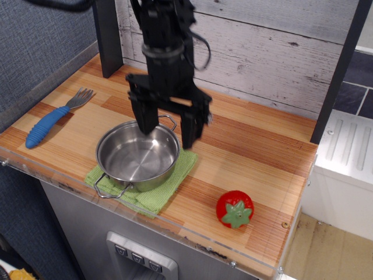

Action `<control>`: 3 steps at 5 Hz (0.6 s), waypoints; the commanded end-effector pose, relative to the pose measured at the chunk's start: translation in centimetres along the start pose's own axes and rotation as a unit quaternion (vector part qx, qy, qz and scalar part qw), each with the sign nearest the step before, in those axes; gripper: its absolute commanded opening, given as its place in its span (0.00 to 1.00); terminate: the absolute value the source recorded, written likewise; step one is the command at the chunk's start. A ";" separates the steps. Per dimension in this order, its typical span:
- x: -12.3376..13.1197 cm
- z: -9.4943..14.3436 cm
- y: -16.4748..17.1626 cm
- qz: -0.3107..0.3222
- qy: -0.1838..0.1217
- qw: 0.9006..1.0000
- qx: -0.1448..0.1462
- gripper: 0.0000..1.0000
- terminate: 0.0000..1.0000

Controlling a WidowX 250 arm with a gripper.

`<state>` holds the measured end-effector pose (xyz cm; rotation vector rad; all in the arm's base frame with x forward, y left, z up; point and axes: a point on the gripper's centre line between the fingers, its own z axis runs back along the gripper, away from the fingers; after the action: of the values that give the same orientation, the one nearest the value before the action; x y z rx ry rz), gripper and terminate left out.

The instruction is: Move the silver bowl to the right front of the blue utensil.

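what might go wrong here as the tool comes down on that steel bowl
1. The open black tool straddles the far rim of the shiny round stainless-steel bowl; a grip on the thin, slick rim might slip.
2. The bowl sits on a folded green cloth, which may drag along or bunch up.
3. The blue-handled toy fork lies to the left; a low carry might knock it.
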<state>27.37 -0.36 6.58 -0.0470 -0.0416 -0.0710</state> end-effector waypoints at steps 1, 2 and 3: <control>-0.4 -1.7 -0.3 -0.012 0.000 0.999 0.034 1.00 0.00; -0.2 -3.6 -0.1 -0.020 0.023 0.998 0.049 1.00 0.00; 0.1 -4.0 -0.4 -0.028 0.025 0.998 0.051 1.00 0.00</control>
<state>26.88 -1.07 1.80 0.0551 0.0409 -0.1173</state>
